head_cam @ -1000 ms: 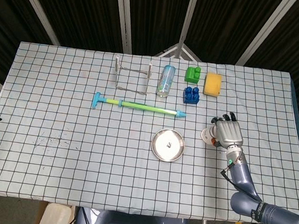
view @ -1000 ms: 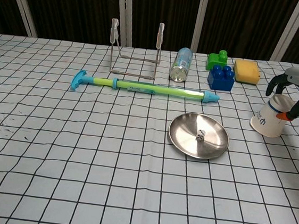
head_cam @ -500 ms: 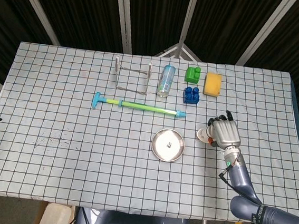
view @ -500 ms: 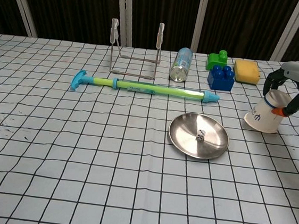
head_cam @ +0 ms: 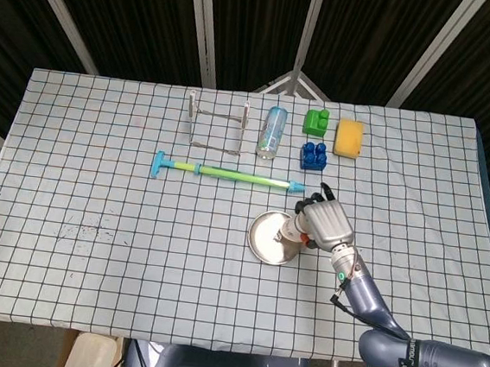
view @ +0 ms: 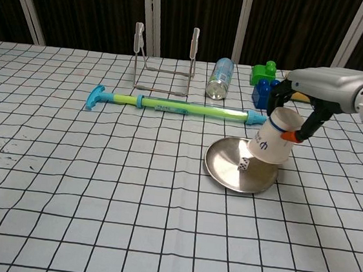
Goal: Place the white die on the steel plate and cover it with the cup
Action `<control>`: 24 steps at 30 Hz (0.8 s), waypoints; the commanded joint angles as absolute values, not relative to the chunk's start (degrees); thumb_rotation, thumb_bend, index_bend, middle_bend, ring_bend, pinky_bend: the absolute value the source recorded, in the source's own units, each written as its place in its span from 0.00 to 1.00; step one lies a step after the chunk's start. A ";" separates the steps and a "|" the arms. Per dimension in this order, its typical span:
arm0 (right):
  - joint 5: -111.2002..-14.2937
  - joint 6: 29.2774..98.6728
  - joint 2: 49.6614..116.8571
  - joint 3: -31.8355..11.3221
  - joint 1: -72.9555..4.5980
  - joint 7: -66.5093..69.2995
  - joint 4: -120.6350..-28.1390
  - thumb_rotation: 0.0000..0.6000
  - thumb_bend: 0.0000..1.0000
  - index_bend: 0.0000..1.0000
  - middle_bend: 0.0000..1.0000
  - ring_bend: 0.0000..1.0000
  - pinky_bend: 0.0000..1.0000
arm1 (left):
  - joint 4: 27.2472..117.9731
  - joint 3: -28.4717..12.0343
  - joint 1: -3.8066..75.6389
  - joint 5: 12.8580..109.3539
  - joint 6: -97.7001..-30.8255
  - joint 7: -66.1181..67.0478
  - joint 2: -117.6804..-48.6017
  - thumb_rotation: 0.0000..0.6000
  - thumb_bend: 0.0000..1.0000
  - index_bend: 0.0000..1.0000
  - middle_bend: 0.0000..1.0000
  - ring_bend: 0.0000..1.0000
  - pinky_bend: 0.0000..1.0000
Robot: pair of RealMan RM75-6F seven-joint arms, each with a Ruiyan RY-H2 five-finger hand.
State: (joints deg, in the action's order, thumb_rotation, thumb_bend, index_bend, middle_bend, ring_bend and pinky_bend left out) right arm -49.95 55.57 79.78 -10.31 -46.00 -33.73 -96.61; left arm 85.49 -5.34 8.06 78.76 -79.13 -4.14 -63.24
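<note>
**Observer:** Head view first. What have you got?

**Operator:** My right hand [head_cam: 326, 222] grips the cup [head_cam: 293, 230] around its body, mouth turned down and toward the steel plate [head_cam: 265, 240]. I hold it inverted because it has to end up as a cover. From up here the cup overlaps the plate's right side and hides the white die, so I can't place the die in this view. My left hand is partly in sight at the far left edge.

**Observer:** Room around the plate?

**Operator:** The long green water squirter [head_cam: 228, 174] lies just behind the plate, near my fingers. The blue block [head_cam: 314, 155] sits farther behind it. In front of the plate and to its left, the tabletop [head_cam: 97, 187] is bare check cloth.

**Observer:** And the chest view?

**Operator:** Here the white die [view: 244, 164] shows, resting inside the plate [view: 220, 166], slightly right of its centre. The cup [view: 273, 142] is tilted, its rim over the plate's right half, just above and beside the die, not yet over it. My hand [view: 302, 100] clasps it from above.

**Observer:** Risks?

**Operator:** I judge the low side of the rim could knock the die or catch the plate's raised edge. I'd level the cup and centre it before lowering. The squirter's tip [view: 258, 119] is close behind the cup.
</note>
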 commanded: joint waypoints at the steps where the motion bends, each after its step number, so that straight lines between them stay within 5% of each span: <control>1: -50.25 55.27 81.08 -10.73 -47.00 -34.13 -97.56 1.00 0.37 0.56 0.48 0.23 0.00 | 85.44 -5.33 8.09 78.77 -79.04 -4.25 -63.22 1.00 0.67 0.28 0.00 0.00 0.09; 24: -51.26 59.06 85.89 -7.86 -48.06 -37.86 -92.49 1.00 0.37 0.56 0.48 0.23 0.00 | 84.83 -5.48 8.09 78.84 -79.41 -4.31 -63.62 1.00 0.67 0.28 0.00 0.00 0.09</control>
